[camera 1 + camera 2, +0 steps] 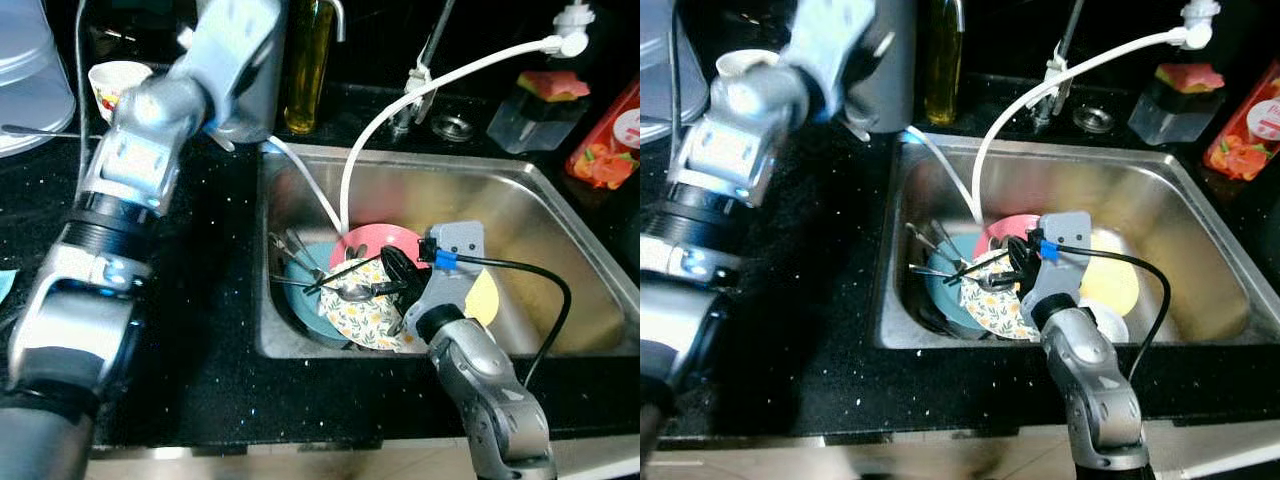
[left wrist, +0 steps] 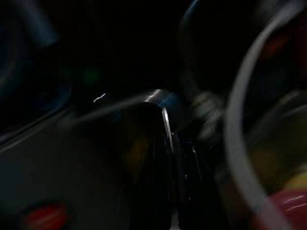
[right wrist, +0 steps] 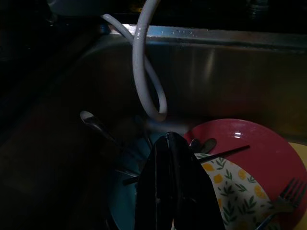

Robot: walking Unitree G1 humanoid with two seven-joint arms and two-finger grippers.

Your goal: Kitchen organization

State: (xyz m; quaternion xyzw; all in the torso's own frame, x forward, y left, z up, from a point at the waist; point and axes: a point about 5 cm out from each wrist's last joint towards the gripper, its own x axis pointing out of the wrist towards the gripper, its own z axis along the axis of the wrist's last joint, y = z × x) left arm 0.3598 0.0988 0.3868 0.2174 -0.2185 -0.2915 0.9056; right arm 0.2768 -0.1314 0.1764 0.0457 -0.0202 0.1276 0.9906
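Reaching down into the steel sink (image 1: pixel 560 215), the right gripper (image 1: pixel 392 272) hangs just above the stacked dishes, its 2 black fingers (image 3: pixel 172 187) pressed together with nothing between them; in the right wrist view they point over the edge of the pile. The stack sits at the sink's left end: a pink plate (image 1: pixel 372 243) at the back, a floral plate (image 1: pixel 362 312) overlapping it in front, a teal plate (image 1: pixel 300 290) beneath on the left; a yellow plate (image 1: pixel 484 297) lies just to the right, partly behind the right arm. Several pieces of cutlery (image 1: pixel 300 262) lie across the teal plate, and a fork (image 3: pixel 282 197) rests on the pink plate beside the floral one; a black chopstick (image 3: pixel 225 153) lies across the plates. A white hose (image 1: pixel 440 78) curves from the back of the worktop down into the sink, looping back up over its back left edge.

The left arm (image 1: pixel 140 150) stretches over the black worktop (image 1: pixel 200 340) toward the back, where its gripper is blurred in front of a grey appliance (image 1: pixel 250 100); I cannot tell how its fingers stand, and the left wrist view is too dark and blurred to read. A paper cup (image 1: pixel 115 82), an oil bottle (image 1: pixel 308 70) and a soap dispenser (image 1: pixel 540 105) stand along the back.
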